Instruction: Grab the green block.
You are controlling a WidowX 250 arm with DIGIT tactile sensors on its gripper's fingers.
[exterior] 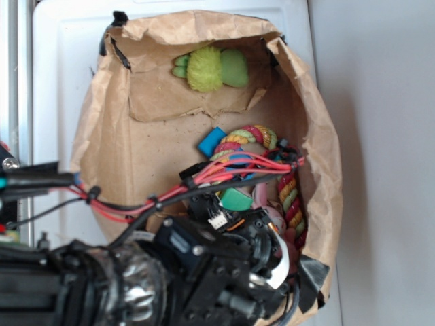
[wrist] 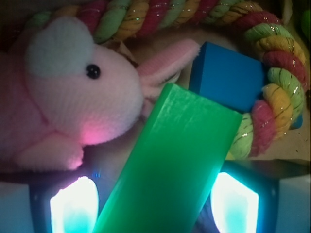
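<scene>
The green block [wrist: 177,160] is a long, smooth, solid-green bar that fills the middle of the wrist view, lying slanted. It sits between the two glowing pads [wrist: 73,206] of my gripper [wrist: 154,206]. The left pad meets its lower edge and the right pad meets its right edge. Its far end lies over a pink bunny's ear and a blue block [wrist: 228,75]. In the exterior view only a small part of the green block [exterior: 236,199] shows, just beyond the black gripper [exterior: 262,234], low inside the paper bag.
A pink plush bunny [wrist: 68,102] lies left of the block. A multicoloured rope ring [wrist: 272,92] curls around behind it. Inside the brown paper bag [exterior: 115,136], a fuzzy lime-green plush toy [exterior: 207,68] sits at the far end and another blue block [exterior: 211,141] lies mid-bag. Red and black cables [exterior: 224,173] cross the bag.
</scene>
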